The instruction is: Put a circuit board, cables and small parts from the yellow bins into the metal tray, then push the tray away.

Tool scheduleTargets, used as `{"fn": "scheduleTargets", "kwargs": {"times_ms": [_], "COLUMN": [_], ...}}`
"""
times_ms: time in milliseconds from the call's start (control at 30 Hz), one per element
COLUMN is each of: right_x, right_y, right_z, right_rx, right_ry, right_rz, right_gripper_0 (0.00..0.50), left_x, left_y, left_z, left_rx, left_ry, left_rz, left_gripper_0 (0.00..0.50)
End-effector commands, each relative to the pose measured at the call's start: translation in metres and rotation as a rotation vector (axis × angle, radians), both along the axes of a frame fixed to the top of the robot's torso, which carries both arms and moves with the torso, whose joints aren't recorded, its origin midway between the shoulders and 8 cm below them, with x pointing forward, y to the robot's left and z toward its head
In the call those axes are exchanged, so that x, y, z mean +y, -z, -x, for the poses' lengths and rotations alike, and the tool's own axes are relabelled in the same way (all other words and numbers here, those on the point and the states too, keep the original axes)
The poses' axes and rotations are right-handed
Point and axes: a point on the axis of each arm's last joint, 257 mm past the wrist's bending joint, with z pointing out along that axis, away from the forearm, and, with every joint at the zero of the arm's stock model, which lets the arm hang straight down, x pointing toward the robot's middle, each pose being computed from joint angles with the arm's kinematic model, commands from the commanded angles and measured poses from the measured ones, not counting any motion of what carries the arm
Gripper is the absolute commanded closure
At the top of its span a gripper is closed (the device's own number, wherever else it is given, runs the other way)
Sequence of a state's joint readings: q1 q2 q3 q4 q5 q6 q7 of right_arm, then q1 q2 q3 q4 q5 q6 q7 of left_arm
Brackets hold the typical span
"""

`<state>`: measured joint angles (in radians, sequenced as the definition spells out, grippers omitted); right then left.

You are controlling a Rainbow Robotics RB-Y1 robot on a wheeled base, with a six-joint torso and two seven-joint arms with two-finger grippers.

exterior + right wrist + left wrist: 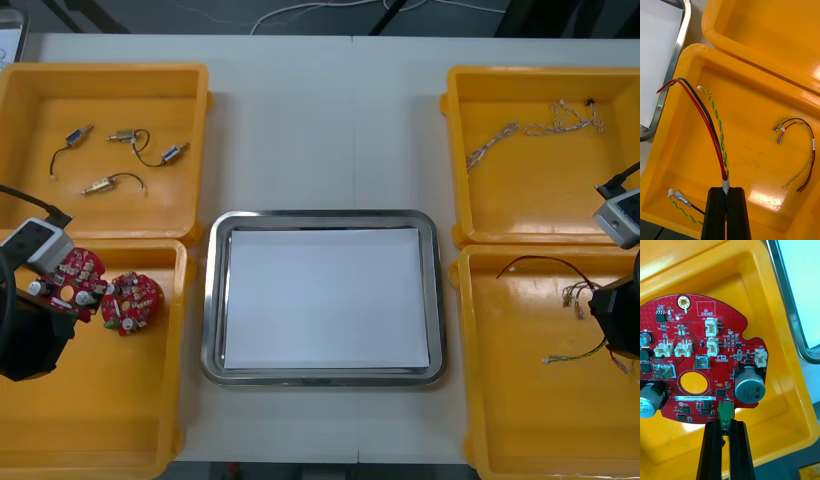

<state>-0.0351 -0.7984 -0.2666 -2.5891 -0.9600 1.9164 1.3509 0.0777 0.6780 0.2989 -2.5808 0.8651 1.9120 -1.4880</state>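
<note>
Left wrist view: left gripper (725,424) has its jaws narrow, pinching the green terminal block (725,411) on the edge of a round red circuit board (703,352). The board is over the near left yellow plastic bin (786,416); can't tell if it's clear of the floor. The shiny metal tray (790,311) rim is just past the bin wall.

Right wrist view: right gripper (727,193) has its jaws almost together, clamped on the white sleeve of a red, black and yellow-green cable bundle (713,129) held above the near right yellow plastic bin (752,112). A second similar cable (813,150) lies loose on the floor.

Front view: the tray is white inside with nothing in it, between the bins. A second red board (132,300) lies beside the held one.

Step looks like both grasps made, nothing delivered. Next move probably calls for lifting clear of the bin walls, swinging inward over the tray and releasing low; trailing cable ends may snag
</note>
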Motion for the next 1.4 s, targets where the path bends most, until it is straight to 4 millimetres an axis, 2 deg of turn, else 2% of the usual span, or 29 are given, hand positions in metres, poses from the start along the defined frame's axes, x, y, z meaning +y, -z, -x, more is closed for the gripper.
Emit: {"fn": "scheduleTargets", "kwargs": {"times_ms": [33, 567, 867, 1033, 1400], "right_x": [-0.001, -0.001, -0.001, -0.001, -0.001], "right_y": [-0.010, -0.010, -0.010, -0.010, -0.010], "right_z": [-0.001, -0.001, -0.001, -0.001, -0.001], "right_rx": [-0.033, -0.033, -0.033, -0.033, -0.033], "right_ry": [-0.063, -0.063, -0.063, -0.063, -0.063], "right_rz": [0.069, 0.069, 0.069, 0.069, 0.069], "right_gripper_0": [0.500, 0.500, 0.500, 0.500, 0.500], "left_x": [-0.018, -0.066, -0.102, -0.128, -0.151], "left_y": [-0.012, -0.008, -0.009, -0.013, -0.007], "left_z": [-0.010, -0.018, -0.021, -0.024, -0.015], "left_rx": [-0.041, -0.015, -0.007, -0.020, 0.011], "left_ry": [-0.037, -0.118, -0.158, -0.160, -0.172], "left_rz": [0.011, 0.089, 0.141, 0.165, 0.195], "left_gripper_0": [0.500, 0.500, 0.500, 0.500, 0.500]}}
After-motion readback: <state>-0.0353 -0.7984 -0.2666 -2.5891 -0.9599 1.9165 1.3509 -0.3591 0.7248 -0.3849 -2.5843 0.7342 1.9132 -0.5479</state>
